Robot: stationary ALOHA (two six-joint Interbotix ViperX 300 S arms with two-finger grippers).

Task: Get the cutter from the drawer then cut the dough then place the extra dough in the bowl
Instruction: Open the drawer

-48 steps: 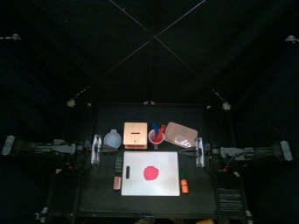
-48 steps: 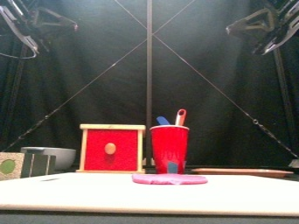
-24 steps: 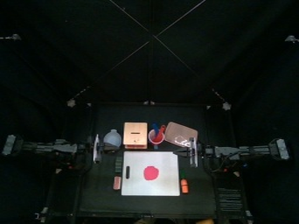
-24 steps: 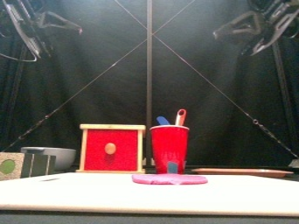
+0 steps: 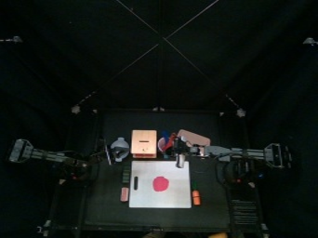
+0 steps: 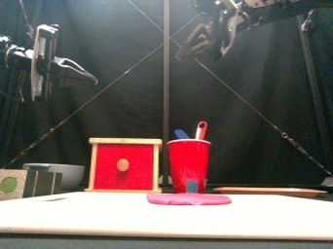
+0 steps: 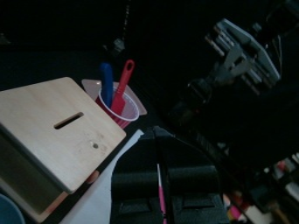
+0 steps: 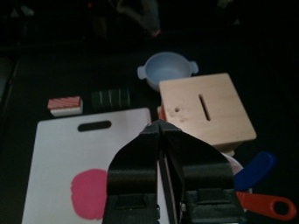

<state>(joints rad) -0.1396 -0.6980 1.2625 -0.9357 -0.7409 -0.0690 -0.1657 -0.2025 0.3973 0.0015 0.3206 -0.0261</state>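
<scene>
A red dough disc [image 5: 159, 183] lies on the white cutting board [image 5: 178, 172]; it also shows as dough [image 6: 189, 199] and dough [image 8: 84, 192]. Behind the board stands the wooden box [image 5: 143, 142], its red drawer front [image 6: 125, 165] closed. The cutter is not in sight. The blue-grey bowl [image 8: 170, 68] sits left of the box. My left gripper [image 5: 115, 152] hangs shut and empty high above the bowl, and shows as left gripper [image 6: 46, 63]. My right gripper [image 5: 180, 153] hovers shut and empty above the board's back edge, high at right gripper [image 6: 215, 29].
A red cup [image 6: 189, 165] with a blue and a red knife stands right of the box, and the pink tray [image 5: 195, 139] lies to the right of it. A dark sushi roll [image 8: 114, 96] and a small toy [image 8: 65, 105] lie left of the board; an orange toy [image 5: 195, 197] lies right.
Both arms have swung in from the table's sides toward the middle. The right gripper has reached the area over the board's back edge; the left has come in by the bowl.
</scene>
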